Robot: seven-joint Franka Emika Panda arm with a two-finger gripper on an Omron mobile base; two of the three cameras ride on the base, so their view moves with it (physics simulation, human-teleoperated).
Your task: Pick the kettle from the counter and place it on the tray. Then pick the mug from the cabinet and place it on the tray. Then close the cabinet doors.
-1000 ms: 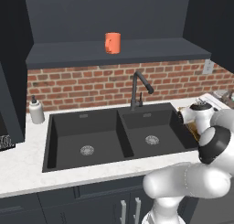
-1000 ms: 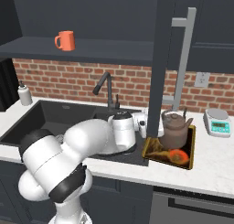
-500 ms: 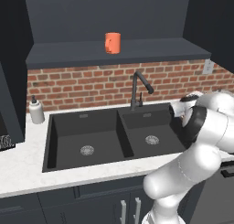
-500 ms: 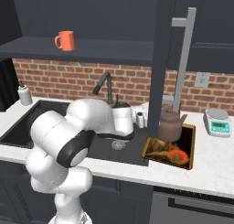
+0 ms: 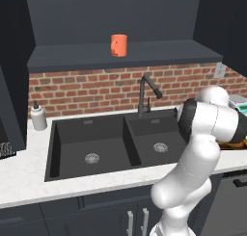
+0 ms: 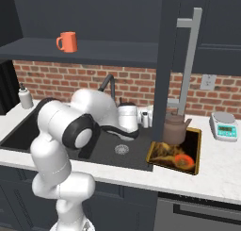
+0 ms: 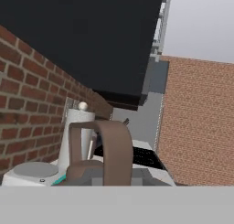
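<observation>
The brownish-grey kettle point(image 6: 175, 130) rests over the back part of the golden-brown tray point(image 6: 189, 152), on the white counter point(image 6: 221, 171) right of the sink. My gripper point(image 6: 147, 117) reaches toward it from the left, its tips hidden behind the edge of the open cabinet door point(image 6: 162, 60). In the hand view the kettle's arched handle point(image 7: 114, 147) stands right at the bottom centre, and the gripper looks shut on it. The orange mug point(image 5: 118, 45) point(image 6: 67, 41) stands on the shelf of the cabinet point(image 6: 113, 51).
A black double sink point(image 5: 96, 143) with a dark faucet point(image 5: 144, 93) lies left of the tray. A white scale point(image 6: 223, 126) sits at the far right and a white soap bottle point(image 5: 38, 117) at the far left. The door's silver bar handle point(image 6: 188, 60) hangs above the kettle.
The arm's elbow has risen and swung up over the right basin. The kettle has stayed at the tray, shifting only slightly left. The mug has not moved.
</observation>
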